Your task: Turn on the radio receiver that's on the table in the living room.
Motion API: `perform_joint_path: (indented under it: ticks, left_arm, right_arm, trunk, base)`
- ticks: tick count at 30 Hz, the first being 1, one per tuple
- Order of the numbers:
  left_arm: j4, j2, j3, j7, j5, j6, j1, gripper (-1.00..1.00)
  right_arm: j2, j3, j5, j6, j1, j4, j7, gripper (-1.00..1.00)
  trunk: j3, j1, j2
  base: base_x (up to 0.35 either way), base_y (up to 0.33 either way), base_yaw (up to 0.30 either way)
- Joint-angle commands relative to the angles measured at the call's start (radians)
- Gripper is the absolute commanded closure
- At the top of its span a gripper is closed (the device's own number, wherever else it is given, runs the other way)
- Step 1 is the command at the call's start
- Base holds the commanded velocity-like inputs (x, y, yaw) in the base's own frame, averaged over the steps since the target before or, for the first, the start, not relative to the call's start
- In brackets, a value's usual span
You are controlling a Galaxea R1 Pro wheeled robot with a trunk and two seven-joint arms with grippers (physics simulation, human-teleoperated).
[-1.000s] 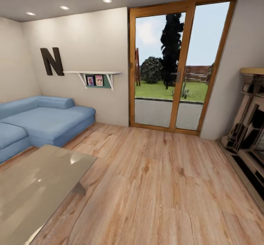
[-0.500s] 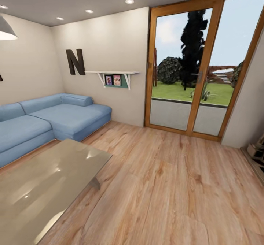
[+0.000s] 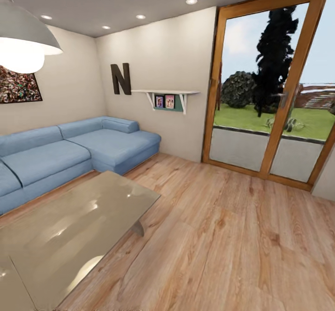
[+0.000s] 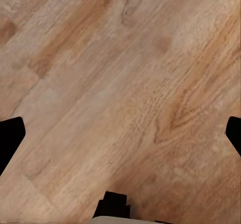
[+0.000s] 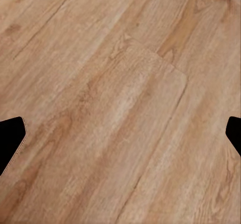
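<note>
Living room [image 3: 218,236] with wood plank floor across centre and right of head frame. Glossy table [image 3: 70,236] at lower left, top bare where visible; radio not made out. Blue sofa [image 3: 79,150] behind table at left. Pendant lamp [image 3: 23,39] at upper left. Glass doors [image 3: 274,92] at upper right. Left gripper [image 4: 120,133] and right gripper [image 5: 120,136] spread wide over floor, gripping nothing.
</note>
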Motion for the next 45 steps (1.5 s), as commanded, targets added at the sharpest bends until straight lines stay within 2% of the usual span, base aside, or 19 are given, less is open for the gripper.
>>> perform_joint_path:
  ticks: [1,45]
  left_arm:
    - [0.000,0.000,0.000,0.000,0.000,0.000,0.000,-1.00]
    - [0.000,0.007,0.001,0.003,-0.001,0.001,0.000,-1.00]
  right_arm:
    - [0.000,0.000,0.000,0.000,0.000,0.000,0.000,-1.00]
    - [0.000,0.002,0.000,-0.002,0.000,0.000,0.000,-1.00]
  trunk:
    - [0.000,0.000,0.000]
    - [0.000,0.000,0.000]
  base:
    - [0.000,0.000,0.265]
    - [0.000,0.000,0.291]
